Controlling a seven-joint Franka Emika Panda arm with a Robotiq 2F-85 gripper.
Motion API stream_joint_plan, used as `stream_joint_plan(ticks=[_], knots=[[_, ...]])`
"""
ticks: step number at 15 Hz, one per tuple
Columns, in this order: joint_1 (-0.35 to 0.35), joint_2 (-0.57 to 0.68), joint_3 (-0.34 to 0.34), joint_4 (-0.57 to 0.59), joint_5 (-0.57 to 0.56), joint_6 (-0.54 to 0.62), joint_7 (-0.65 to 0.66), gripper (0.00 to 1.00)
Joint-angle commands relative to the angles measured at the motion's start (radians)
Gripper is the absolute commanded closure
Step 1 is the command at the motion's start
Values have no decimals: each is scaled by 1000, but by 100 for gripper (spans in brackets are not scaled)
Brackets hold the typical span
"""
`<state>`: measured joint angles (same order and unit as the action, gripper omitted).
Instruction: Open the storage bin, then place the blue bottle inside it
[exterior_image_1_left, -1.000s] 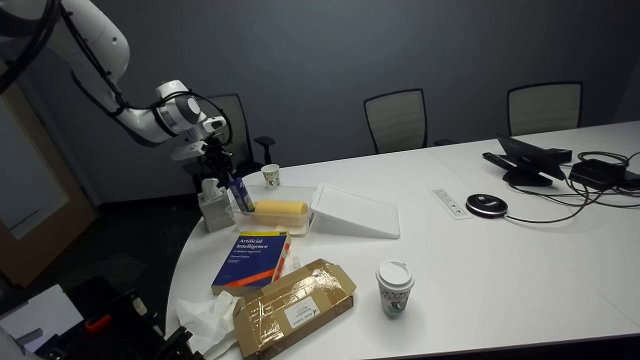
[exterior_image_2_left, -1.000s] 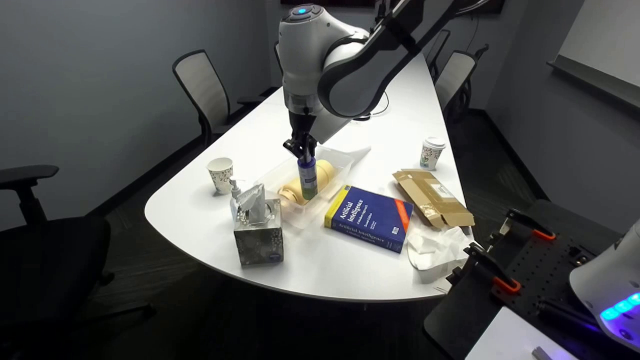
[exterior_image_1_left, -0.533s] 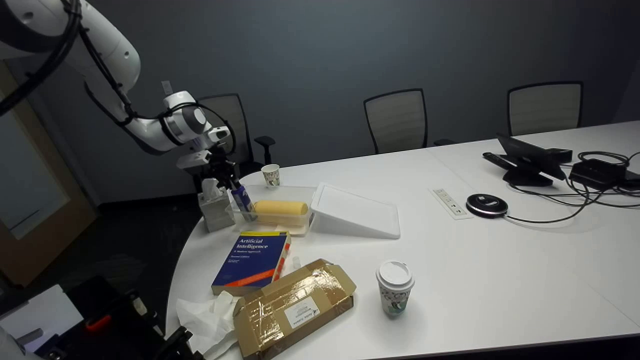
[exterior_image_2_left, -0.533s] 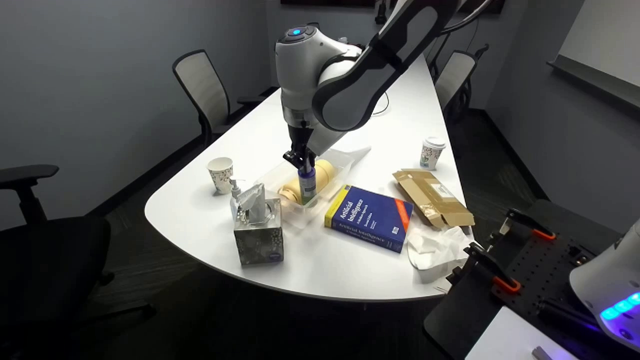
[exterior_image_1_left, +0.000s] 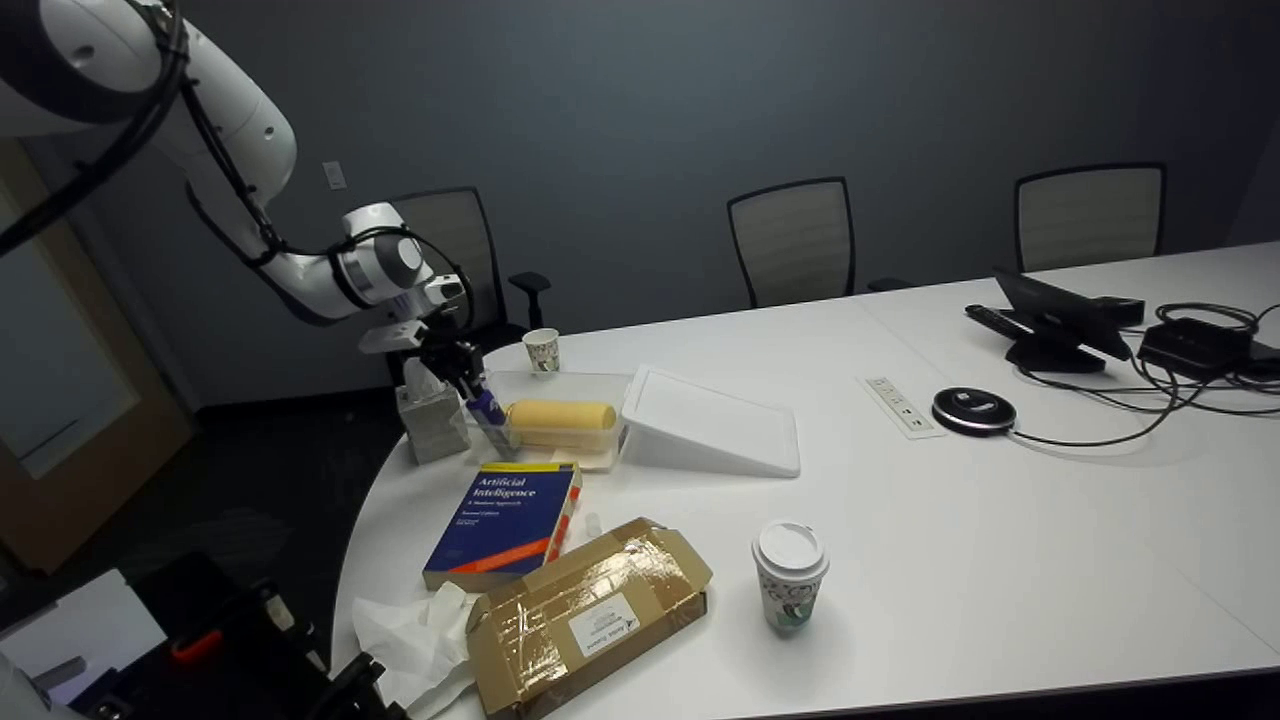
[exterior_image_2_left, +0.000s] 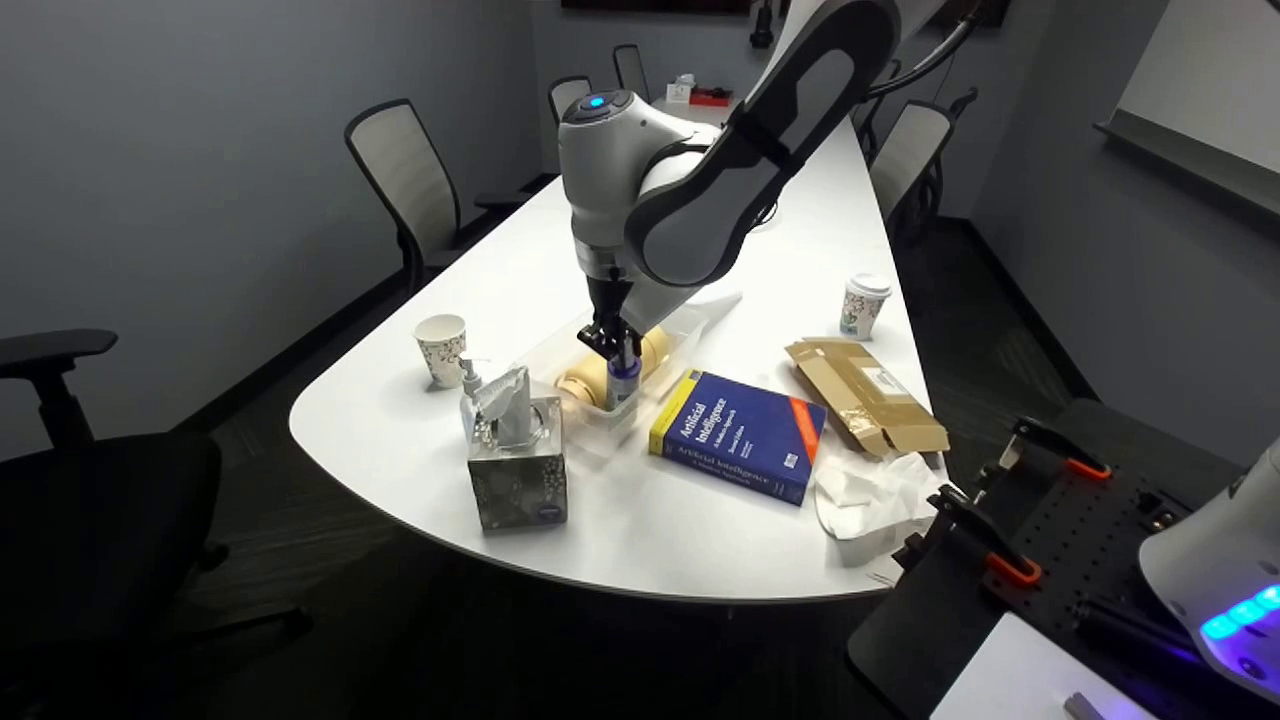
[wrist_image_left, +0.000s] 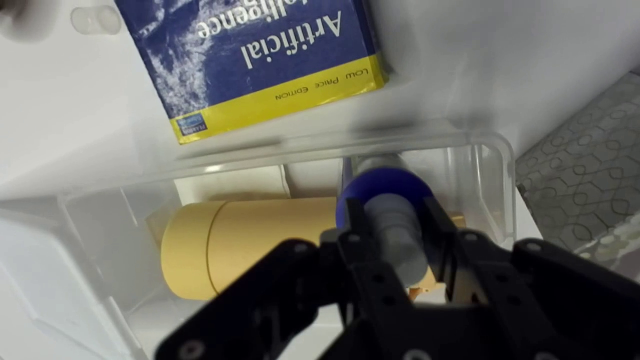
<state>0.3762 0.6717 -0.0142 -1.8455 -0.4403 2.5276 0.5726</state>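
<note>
The storage bin (exterior_image_1_left: 575, 384) is a clear low box, open at the top; it also shows in an exterior view (exterior_image_2_left: 598, 437) and the wrist view (wrist_image_left: 492, 165). Its white lid (exterior_image_1_left: 715, 420) leans beside it. The blue bottle (exterior_image_2_left: 623, 385) is dark blue with a grey top and stands in the bin's near end, beside a yellow cylinder (wrist_image_left: 250, 240). In the wrist view, the bottle's blue shoulder (wrist_image_left: 385, 181) shows above and between the fingers. My gripper (wrist_image_left: 394, 215) is shut on its grey top. I cannot tell whether the bottle's base touches the bin floor.
A tissue box (exterior_image_2_left: 517, 475) stands close by the bin's end, with a pump bottle (exterior_image_2_left: 471, 375) and paper cup (exterior_image_2_left: 442, 350) behind it. A thick blue book (exterior_image_2_left: 745, 430) lies beside the bin. A tan package (exterior_image_2_left: 865, 395) and lidded cup (exterior_image_2_left: 862, 308) are farther off.
My gripper has moved down with the blue bottle in it. The bottle now sits lower, its lower part behind the bin's wall. The bin, lid and yellow cylinder have not moved.
</note>
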Motion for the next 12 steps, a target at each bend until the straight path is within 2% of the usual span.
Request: stream_joint_plan(ticks=[1, 7, 8, 9, 12], knots=[[19, 16, -26, 31, 37, -23, -30, 92], [14, 71, -36, 132, 72, -93, -41, 92], [10, 82, -34, 152, 80, -108, -46, 62], [7, 91, -35, 170, 87, -122, -49, 42], [3, 108, -37, 210, 107, -156, -68, 21]])
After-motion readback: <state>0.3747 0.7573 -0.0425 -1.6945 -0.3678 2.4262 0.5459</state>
